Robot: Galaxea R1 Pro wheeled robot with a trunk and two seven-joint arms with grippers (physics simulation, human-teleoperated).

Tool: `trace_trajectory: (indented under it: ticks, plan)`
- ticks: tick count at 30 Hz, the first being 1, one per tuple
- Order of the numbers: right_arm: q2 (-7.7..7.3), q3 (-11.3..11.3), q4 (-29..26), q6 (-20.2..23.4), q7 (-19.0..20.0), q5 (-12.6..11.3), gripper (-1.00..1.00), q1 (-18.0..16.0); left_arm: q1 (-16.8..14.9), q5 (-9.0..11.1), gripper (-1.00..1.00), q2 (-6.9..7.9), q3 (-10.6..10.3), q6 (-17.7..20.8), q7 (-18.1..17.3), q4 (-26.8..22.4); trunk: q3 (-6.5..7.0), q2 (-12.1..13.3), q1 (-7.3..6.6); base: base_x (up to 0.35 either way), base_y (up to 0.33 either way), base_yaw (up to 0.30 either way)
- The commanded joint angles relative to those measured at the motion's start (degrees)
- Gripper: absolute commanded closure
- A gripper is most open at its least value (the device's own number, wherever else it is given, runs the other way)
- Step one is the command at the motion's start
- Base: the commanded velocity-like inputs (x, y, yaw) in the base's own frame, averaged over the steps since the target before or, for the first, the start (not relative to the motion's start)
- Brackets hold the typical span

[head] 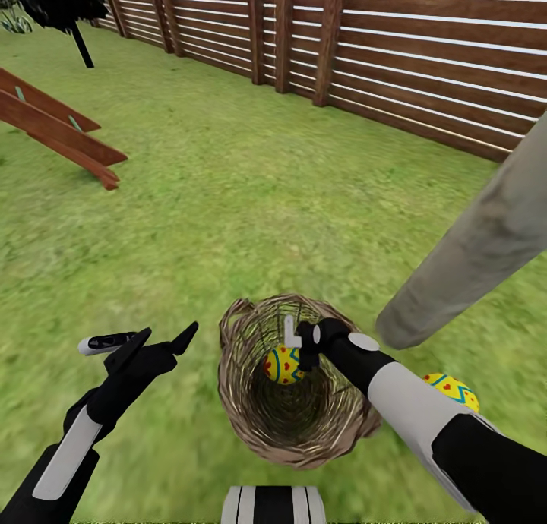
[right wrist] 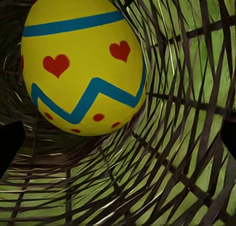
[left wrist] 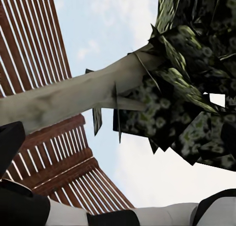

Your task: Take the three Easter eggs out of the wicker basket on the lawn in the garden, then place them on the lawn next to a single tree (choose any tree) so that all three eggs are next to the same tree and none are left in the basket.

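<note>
The lawn (head: 228,205) ran wide to the fence (head: 425,45), with the pale tree trunk (head: 471,258) leaning just beside the wicker basket (head: 251,402). One Easter egg (head: 282,364) lay inside the basket, another egg (head: 452,391) on grass near the trunk. My right fingers (head: 306,340) reached inside beside the egg, apart I judged; my left fingers (head: 163,340) hung spread. The egg looked smooth, rigid, slippery: best gripped across its widest middle.

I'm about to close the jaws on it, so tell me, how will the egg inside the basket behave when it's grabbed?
The Easter egg looks smooth and rounded, so it may squirt out of a pinch unless it is gripped across its middle. It rests against the curved weave of the wicker basket, so a nudge would likely roll it along the wall. It looks rigid, probably not squashy.
</note>
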Motion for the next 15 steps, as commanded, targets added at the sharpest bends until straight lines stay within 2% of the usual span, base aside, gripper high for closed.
trace_trajectory:
  ticks: [1,15]
  plan:
    - [0.0,0.14,-0.04,0.22,0.26,0.33,-1.0,-0.14,-0.04,0.29,-1.0,0.02,-0.03,0.53,-0.01,-0.01,-0.27,-0.03,0.01,0.0,0.0,0.0]
    - [0.08,0.16,-1.12,0.21,0.43,0.5,-1.0,-0.38,-0.02,0.04,-1.0,-0.02,-0.03,0.53,-0.01,0.07,-3.37,-0.22,0.37,0.0,0.0,0.0]
